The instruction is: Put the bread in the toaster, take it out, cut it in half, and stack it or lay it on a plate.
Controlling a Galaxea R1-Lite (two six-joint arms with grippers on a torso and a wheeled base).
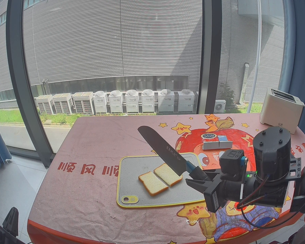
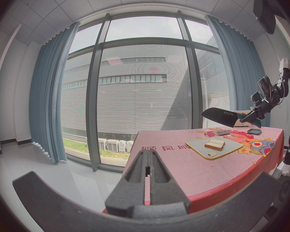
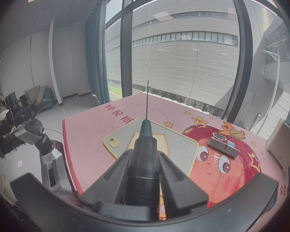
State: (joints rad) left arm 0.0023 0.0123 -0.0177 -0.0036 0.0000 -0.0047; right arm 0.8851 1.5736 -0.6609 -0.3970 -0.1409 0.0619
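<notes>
Ahead of the right gripper [image 1: 197, 179] stretches a pink cartoon-printed table [image 1: 88, 143] set against a tall window [image 1: 118, 44]. The gripper clamps a dark knife [image 1: 162, 149] above two pale, brown-crusted bread halves [image 1: 160, 179], which lie side by side on a grey cutting board [image 1: 132, 177]. The left gripper [image 2: 147, 178] is closed and empty.

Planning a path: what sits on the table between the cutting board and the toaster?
A small grey-and-blue block, apart from both the cutting board and the toaster; the head view shows it.
</notes>
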